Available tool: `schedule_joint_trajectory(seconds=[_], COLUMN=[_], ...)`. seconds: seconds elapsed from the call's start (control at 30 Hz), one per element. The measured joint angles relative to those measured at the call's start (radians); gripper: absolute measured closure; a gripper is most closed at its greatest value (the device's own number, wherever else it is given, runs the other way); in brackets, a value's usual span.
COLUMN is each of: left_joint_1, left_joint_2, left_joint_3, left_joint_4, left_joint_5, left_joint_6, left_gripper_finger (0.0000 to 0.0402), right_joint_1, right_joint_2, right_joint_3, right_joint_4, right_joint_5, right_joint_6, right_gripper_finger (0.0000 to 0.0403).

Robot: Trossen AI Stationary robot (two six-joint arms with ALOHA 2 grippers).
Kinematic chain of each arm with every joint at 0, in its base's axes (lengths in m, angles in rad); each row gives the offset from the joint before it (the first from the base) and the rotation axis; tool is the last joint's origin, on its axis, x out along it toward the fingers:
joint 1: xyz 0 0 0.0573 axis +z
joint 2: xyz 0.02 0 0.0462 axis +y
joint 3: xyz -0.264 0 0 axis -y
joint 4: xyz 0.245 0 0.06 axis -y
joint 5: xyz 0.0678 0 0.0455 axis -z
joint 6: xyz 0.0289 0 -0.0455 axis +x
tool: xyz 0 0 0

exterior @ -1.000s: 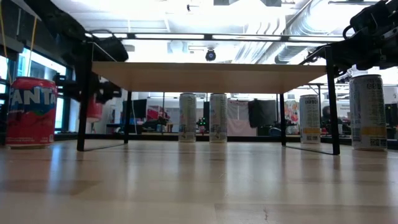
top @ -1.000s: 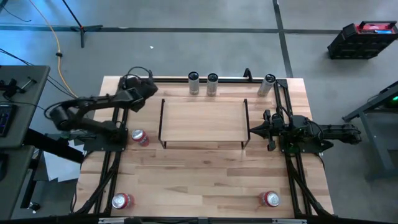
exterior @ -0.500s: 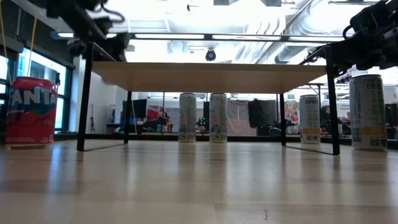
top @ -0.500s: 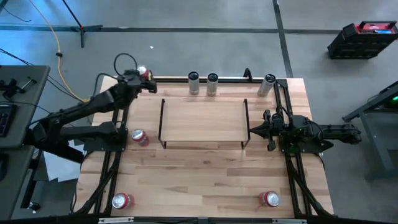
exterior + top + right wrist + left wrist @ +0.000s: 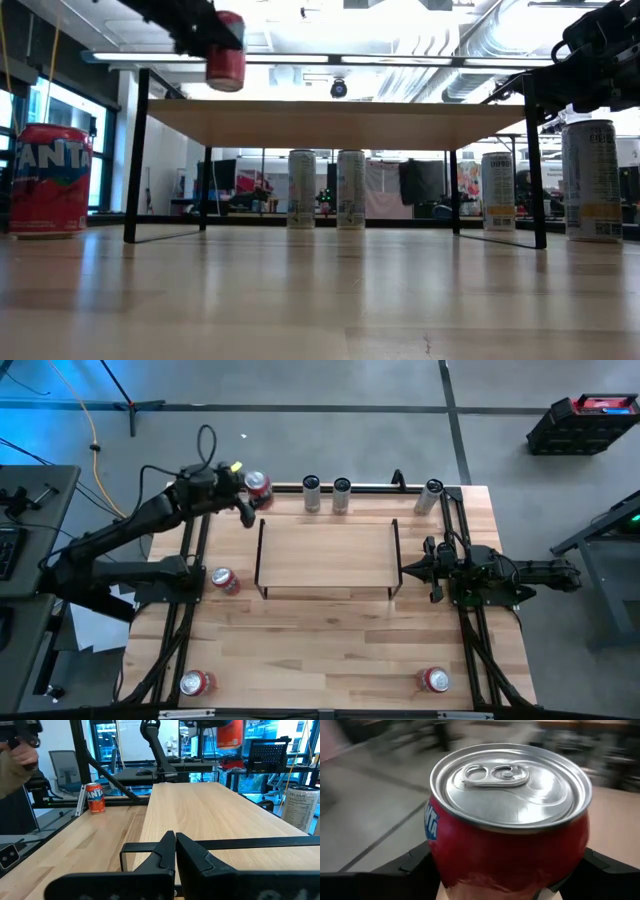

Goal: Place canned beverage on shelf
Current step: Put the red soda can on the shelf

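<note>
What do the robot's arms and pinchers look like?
Both arms are dark, nearly black, built from jointed segments. A black cable loops above the left gripper, with a small yellow spot beside it. The right gripper has two flat, pointed black fingers.

In the left wrist view the red can (image 5: pixel 507 820) fills the picture, its base cut off at the edge, and everything behind it is a blur; the lettering on its side is only partly readable (the left gripper's fingers (image 5: pixel 420 862) barely show beside it)
</note>
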Motion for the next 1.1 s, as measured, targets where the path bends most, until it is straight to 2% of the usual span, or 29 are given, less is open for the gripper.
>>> schedule_joint_trajectory(seconds=[0.1,0.37,0.53,0.7,0.77,0.93,1.1], left_joint_1=[0.000,0.049,0.125,0.141,0.131,0.081,0.028], left_joint_2=[0.026,0.092,0.170,0.223,0.233,0.243,0.226], left_joint_3=[0.004,0.004,0.004,0.003,0.003,-0.002,-0.076], left_joint_4=[0.018,-0.026,0.006,0.042,0.045,0.057,0.119], left_joint_5=[0.160,0.470,0.522,0.704,0.707,0.593,0.500], left_joint_6=[0.068,0.173,0.182,0.182,0.170,0.139,0.113], left_gripper_finger=[0.0117,0.0117,0.0117,0.0117,0.0117,0.0117,0.0117], right_joint_1=[0.000,0.000,0.000,0.000,0.000,0.000,0.000], right_joint_2=[0.000,0.000,0.000,0.000,0.000,0.000,0.000], right_joint_3=[0.000,0.000,0.000,0.000,0.000,0.000,0.000], right_joint_4=[0.000,0.000,0.000,0.000,0.000,0.000,0.000], right_joint_5=[0.000,0.000,0.000,0.000,0.000,0.000,0.000], right_joint_6=[0.000,0.000,0.000,0.000,0.000,0.000,0.000], right_gripper_finger=[0.0402,0.0402,0.0402,0.0402,0.0402,0.0402,0.0402])
